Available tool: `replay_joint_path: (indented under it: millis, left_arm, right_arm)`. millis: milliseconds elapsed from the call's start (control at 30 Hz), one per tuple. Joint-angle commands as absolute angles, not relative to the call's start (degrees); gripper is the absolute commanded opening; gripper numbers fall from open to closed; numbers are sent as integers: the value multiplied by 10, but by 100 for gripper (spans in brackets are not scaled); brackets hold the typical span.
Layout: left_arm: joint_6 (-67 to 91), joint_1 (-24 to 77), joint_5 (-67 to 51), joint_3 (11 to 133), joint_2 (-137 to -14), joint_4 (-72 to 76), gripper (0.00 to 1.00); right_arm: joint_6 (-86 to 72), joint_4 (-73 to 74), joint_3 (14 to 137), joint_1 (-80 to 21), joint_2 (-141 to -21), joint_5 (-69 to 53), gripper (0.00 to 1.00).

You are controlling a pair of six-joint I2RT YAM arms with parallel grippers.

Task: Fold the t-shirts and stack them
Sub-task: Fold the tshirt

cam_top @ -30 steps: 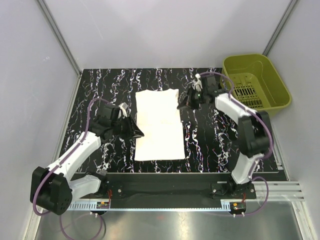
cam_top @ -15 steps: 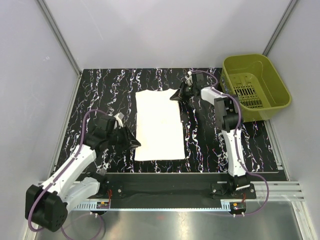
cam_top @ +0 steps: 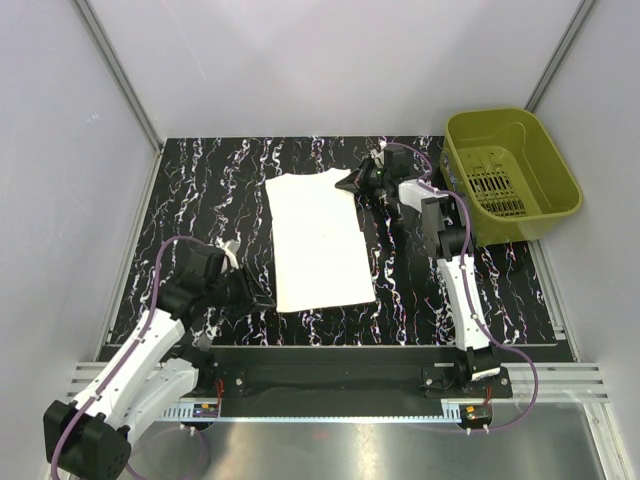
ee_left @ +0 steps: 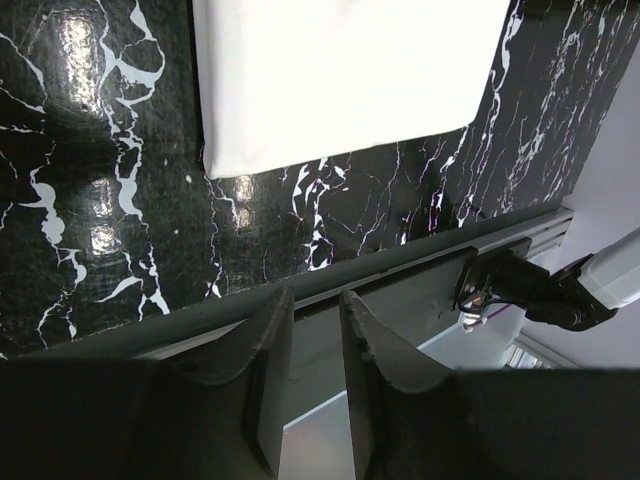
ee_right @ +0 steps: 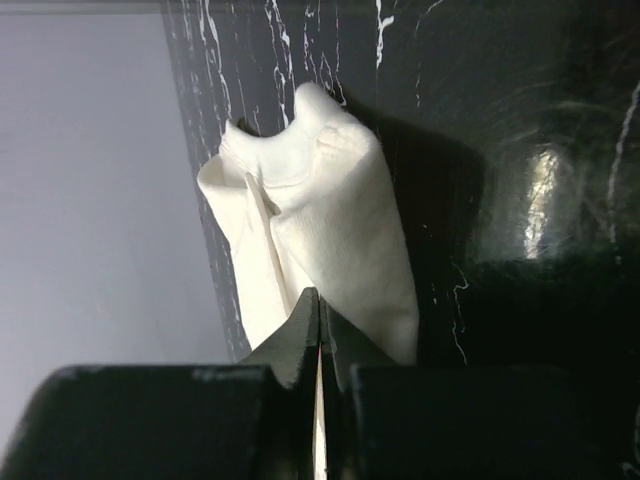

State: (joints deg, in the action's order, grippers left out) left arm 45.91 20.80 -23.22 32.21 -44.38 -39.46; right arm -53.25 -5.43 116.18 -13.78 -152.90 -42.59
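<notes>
One off-white t-shirt (cam_top: 315, 240) lies folded into a long strip on the black marbled table (cam_top: 200, 190), plain side up. My right gripper (cam_top: 352, 183) is at its far right corner and is shut on a bunched fold of the cloth (ee_right: 330, 210), which rises just above the pinched fingertips (ee_right: 320, 295). My left gripper (cam_top: 258, 290) hovers off the shirt's near left corner (ee_left: 225, 160), jaws a little apart with nothing between them (ee_left: 315, 295). No red graphic shows.
An olive-green basket (cam_top: 562, 165) stands at the far right, on the table's corner. The metal rail (cam_top: 350, 355) with both arm bases runs along the near edge. Grey walls close in the left, back and right sides.
The right gripper swung left to the shirt's far right corner and closed on it, nudging that end. The left arm drew back toward the near left edge.
</notes>
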Motion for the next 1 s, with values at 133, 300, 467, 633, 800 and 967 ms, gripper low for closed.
replay_joint_path:
  millis: [133,300,467,633,800,967]
  left_arm:
    - [469,209,-219,323,-425,-403,30]
    - [476,209,-217,315,-423,-398,30]
    - [481,209,-194,314,-408,-423,40]
    - [490,209,-192,304,-396,-439,45]
    - [505,209,-191,301,-387,-439,46]
    - [506,209,-185,314,-391,-448,48]
  right_arm:
    - [-588,-141,1134,-131,-1485,-435,0]
    - [-577,-111,1178,-130,-1507,-428,0]
    - [-578,-80,1240,-130,-1556,-411,0]
    - [-572,-3,1349,-130,-1627,-393,0]
    - [-574,36,1361,-130,-1650,-379,0]
    - [-556,55,1404,-130,-1661,-375,0]
